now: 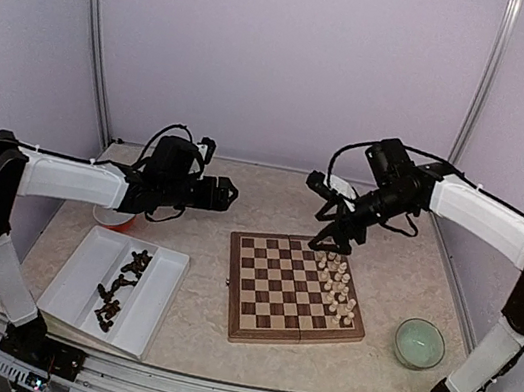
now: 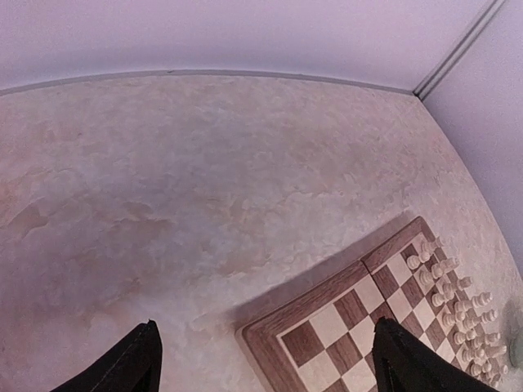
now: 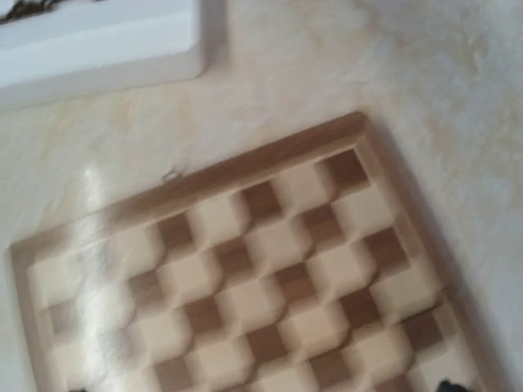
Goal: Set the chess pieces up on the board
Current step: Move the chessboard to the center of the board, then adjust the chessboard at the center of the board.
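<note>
The wooden board point(image 1: 280, 296) lies mid-table, its left squares bare. Cream pieces point(image 1: 338, 286) fill its two right columns. The dark chess pieces point(image 1: 121, 288) lie in a heap in the white divided tray point(image 1: 75, 275) at the left. My left gripper point(image 1: 230, 192) hovers over the table behind the board's far left corner. In the left wrist view the left gripper point(image 2: 265, 322) is open, its black fingertips point(image 2: 139, 359) wide apart and nothing between them. My right gripper point(image 1: 332, 241) hangs over the board's far right corner, open and empty. The right wrist view shows the board point(image 3: 245, 269) blurred.
A pale green bowl point(image 1: 419, 343) stands right of the board. A small red-and-white bowl point(image 1: 114, 219) sits under the left arm, behind the tray. The tray's corner point(image 3: 98, 49) shows in the right wrist view. Purple walls close the back and sides.
</note>
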You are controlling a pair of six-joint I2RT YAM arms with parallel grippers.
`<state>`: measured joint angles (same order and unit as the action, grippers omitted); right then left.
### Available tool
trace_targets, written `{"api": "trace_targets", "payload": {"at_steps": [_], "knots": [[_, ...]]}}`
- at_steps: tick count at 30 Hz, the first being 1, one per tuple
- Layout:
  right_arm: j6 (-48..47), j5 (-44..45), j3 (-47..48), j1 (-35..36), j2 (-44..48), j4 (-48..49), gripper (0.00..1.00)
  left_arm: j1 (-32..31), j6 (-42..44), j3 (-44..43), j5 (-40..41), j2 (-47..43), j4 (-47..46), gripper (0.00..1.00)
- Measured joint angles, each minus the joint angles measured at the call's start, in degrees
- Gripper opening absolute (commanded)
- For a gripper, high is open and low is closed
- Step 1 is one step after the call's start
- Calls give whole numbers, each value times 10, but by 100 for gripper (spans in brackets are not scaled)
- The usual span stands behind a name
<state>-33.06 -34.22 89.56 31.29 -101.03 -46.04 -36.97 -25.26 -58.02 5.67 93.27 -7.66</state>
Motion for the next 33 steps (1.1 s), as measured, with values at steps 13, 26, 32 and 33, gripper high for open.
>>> {"api": "trace_targets", "payload": {"at_steps": [13, 26, 32, 33], "knots": [[-166, 63, -452, 0, 399, 19, 5, 28, 35, -254, -236, 288, 64, 84], [-277, 169, -581, 13, 381, 45, 0, 15, 47, -324, -288, 363, 142, 92], [-277, 208, -592, 14, 341, 110, 0, 13, 49, -252, -299, 328, 92, 92], [-275, 214, -592, 14, 335, 124, 0, 12, 48, -237, -299, 319, 87, 92]]}}
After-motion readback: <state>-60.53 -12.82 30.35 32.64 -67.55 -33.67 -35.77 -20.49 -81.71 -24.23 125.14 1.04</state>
